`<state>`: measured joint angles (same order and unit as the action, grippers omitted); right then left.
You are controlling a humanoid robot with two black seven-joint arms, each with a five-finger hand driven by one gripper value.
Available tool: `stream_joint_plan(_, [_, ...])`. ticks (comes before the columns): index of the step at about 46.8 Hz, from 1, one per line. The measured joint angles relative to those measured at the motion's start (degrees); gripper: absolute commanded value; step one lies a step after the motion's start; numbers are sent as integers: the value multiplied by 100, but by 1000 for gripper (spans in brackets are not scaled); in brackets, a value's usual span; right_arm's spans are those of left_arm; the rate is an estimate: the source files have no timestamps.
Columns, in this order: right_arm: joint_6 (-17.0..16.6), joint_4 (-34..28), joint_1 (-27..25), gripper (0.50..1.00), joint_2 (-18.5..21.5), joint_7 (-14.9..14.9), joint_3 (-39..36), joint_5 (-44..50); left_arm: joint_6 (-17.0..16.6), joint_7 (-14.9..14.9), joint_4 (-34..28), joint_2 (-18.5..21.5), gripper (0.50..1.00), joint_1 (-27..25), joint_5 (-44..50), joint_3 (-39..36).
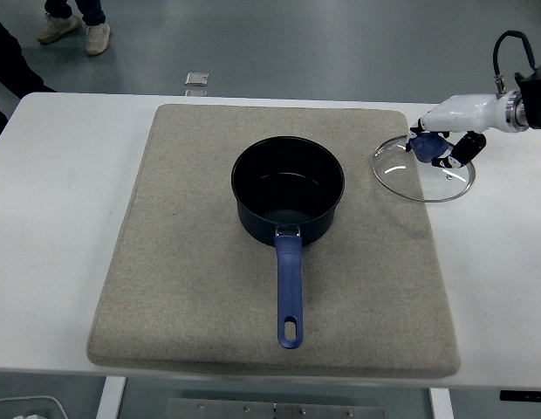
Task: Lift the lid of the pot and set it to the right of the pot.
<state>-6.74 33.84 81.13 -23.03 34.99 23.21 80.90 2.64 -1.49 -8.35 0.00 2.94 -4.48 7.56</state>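
A: A white table (61,218) is seen from above, its near edge at the bottom, and a rectangular grey-beige felt mat (192,297) is spread over most of it. Grey floor lies beyond the far edge.

B: And nearest on the mat, the long blue handle (290,292) is pointed straight at the near edge. Behind it the dark round saucepan (288,188) is left uncovered, nothing to be seen inside.

A: Further back and off to the right, the round glass lid with the metal rim (423,179) is found. It is held over the mat's far right corner, partly over bare table, well clear of the pot.

B: Its blue knob (426,146) is gripped by the right hand (445,140), white shell and black fingers (462,148) closed tightly around it. Whether the rim is touching down or just above the surface cannot be told from here.

A: The left hand is not seen at all.

B: So the lift looks finished and the placing step is judged to be in hand. What is called for next: the lid to be lowered flat, the fingers to be loosened from the knob, the hand drawn away without the lid being dragged.

A: At the very back, a person's shoes (74,30) are glimpsed on the floor.
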Motion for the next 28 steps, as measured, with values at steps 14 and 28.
stream_joint_plan(14, [24, 240, 20, 500, -175, -1, 9, -31, 0, 0, 0, 0, 1000, 3, 0, 0])
stream_joint_plan(28, [52, 737, 54, 500, -373, 2, -8, -70, 0, 0, 0, 0, 1000, 2, 0, 0])
